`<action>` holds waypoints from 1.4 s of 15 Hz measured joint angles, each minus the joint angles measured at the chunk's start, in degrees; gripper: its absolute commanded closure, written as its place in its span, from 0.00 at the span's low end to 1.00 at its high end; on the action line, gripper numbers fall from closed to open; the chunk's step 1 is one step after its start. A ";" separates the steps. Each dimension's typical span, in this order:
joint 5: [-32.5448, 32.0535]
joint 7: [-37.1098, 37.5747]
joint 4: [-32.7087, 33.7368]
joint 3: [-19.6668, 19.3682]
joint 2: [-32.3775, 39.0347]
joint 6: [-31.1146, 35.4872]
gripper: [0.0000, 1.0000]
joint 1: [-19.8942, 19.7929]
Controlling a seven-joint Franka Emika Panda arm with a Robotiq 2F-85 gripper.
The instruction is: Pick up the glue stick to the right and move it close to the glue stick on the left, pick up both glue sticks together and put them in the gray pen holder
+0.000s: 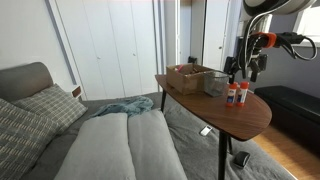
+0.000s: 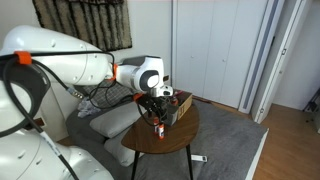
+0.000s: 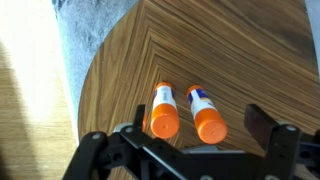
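Two glue sticks stand upright side by side on the round wooden table (image 3: pixel 240 50). Each is white with an orange cap, and they show in the wrist view, left one (image 3: pixel 163 108) and right one (image 3: pixel 206 114). They also show in both exterior views (image 1: pixel 237 95) (image 2: pixel 158 128). My gripper (image 3: pixel 200 128) hangs just above them, open, with one finger outside each stick. It touches neither. It shows in both exterior views (image 1: pixel 247 70) (image 2: pixel 157 108). The gray pen holder (image 1: pixel 216 84) stands beside the sticks, nearer the brown box.
A brown rectangular box (image 1: pixel 189 77) (image 2: pixel 181 104) sits on the far part of the table. A sofa with cushions (image 1: pixel 110 140) lies beside the table. The table edge runs close to the sticks.
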 measured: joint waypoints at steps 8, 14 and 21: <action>-0.06 5.13 -0.88 0.83 0.90 4.46 0.00 -0.24; -0.30 5.21 -1.32 0.83 0.93 5.39 0.00 -0.90; -0.30 5.21 -1.39 0.83 0.91 5.40 0.00 -0.89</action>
